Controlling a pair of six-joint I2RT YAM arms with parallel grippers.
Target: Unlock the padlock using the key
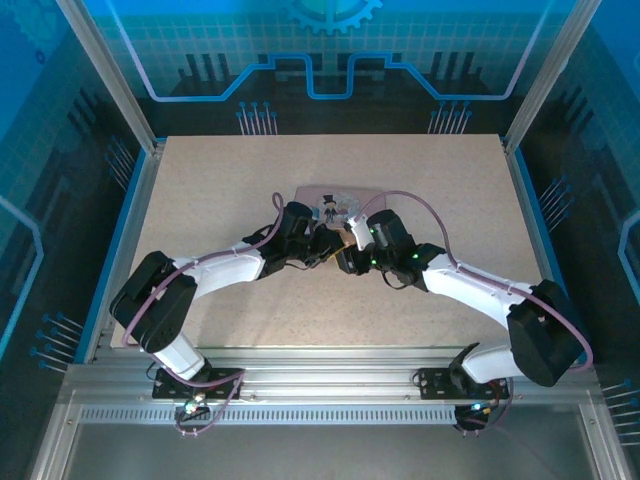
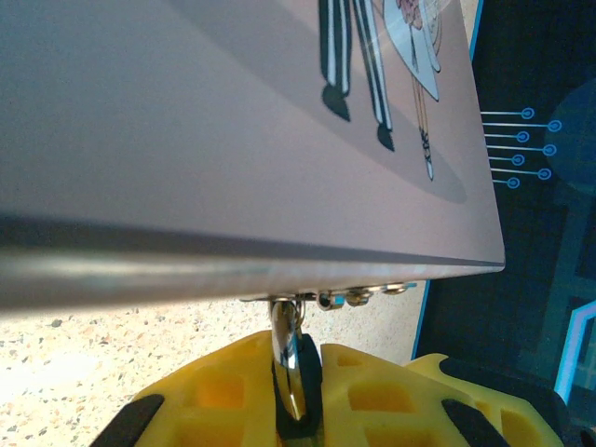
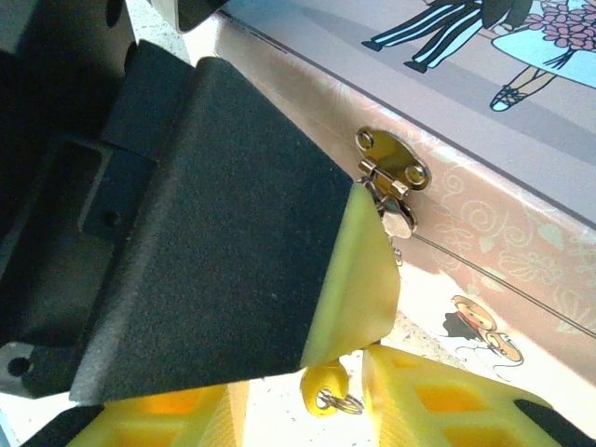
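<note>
We see two robot arms on one speckled table: the left arm reaches in from eight o'clock and the right arm from four o'clock. They meet at the middle, just at six o'clock of one pink box whose lid bears a drawing of a couple.

From the left wrist, the left pincer is clenched on one small silver padlock. The padlock hangs from the box's front edge, at twelve o'clock of the two yellow fingers.

From the right wrist, one metal clasp shows on the box front at two o'clock. One black-and-yellow finger of the left pincer crosses in front. Below it, at six o'clock, sits one key with a yellow head and one wire ring. The right pincer is released: its two fingers stand either side of the key, with table showing between the key and the nine o'clock finger. We cannot tell whether the key's blade is in the padlock.
</note>
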